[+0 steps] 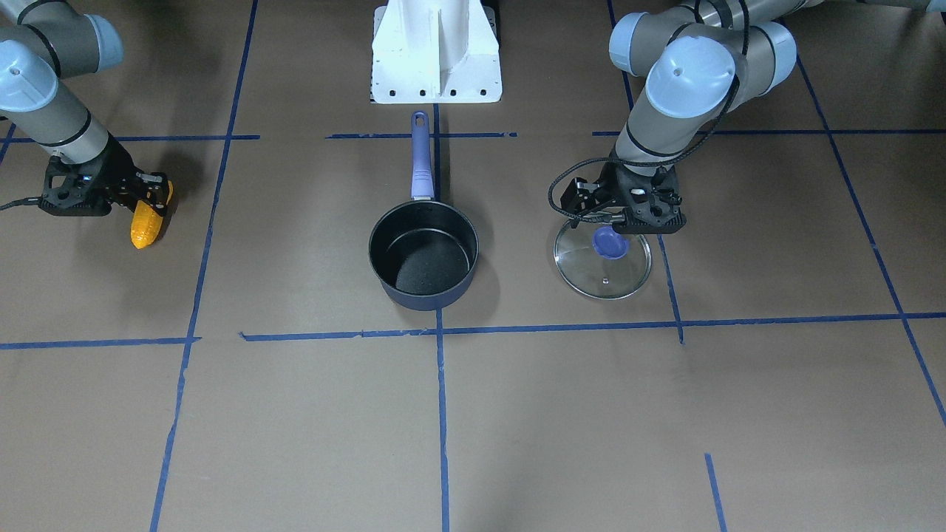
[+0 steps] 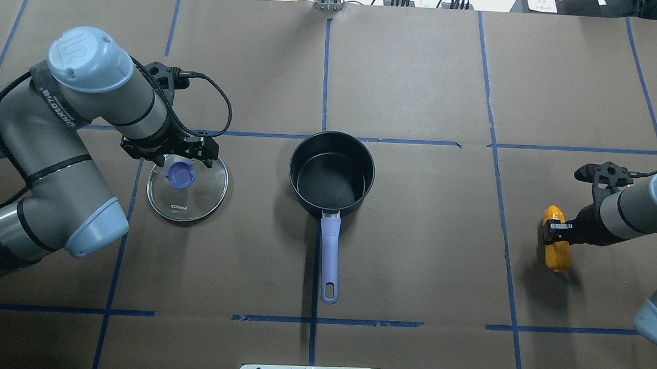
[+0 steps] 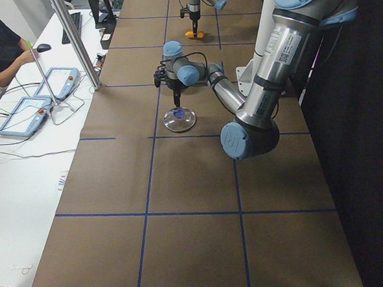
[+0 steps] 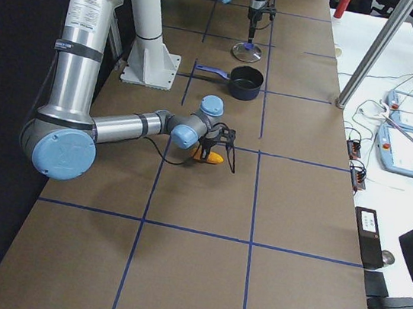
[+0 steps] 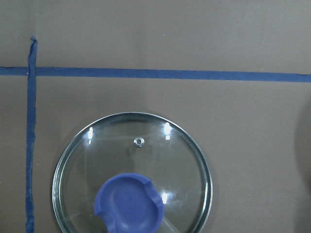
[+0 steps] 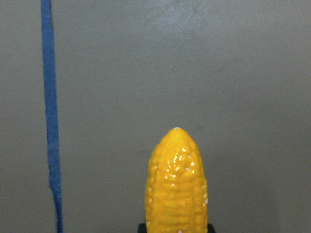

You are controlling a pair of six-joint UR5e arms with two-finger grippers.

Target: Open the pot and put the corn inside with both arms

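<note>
The dark pot [image 1: 425,299] with a purple handle stands open and empty at the table's middle; it also shows in the overhead view [image 2: 305,201]. Its glass lid [image 1: 607,275] lies flat on the table on my left side, blue knob [image 5: 129,204] up. My left gripper [image 1: 619,225] hangs just above the knob, open, with no finger on it. The orange-yellow corn [image 1: 145,225] is on my right side, and my right gripper [image 1: 153,198] is shut on its rear end. The corn's tip [image 6: 177,160] points away from the wrist, low over the paper.
Brown paper with blue tape lines covers the table. The white base stand [image 1: 436,52] sits behind the pot's handle. Operator consoles [image 3: 42,97] lie on a white side table beyond the far edge.
</note>
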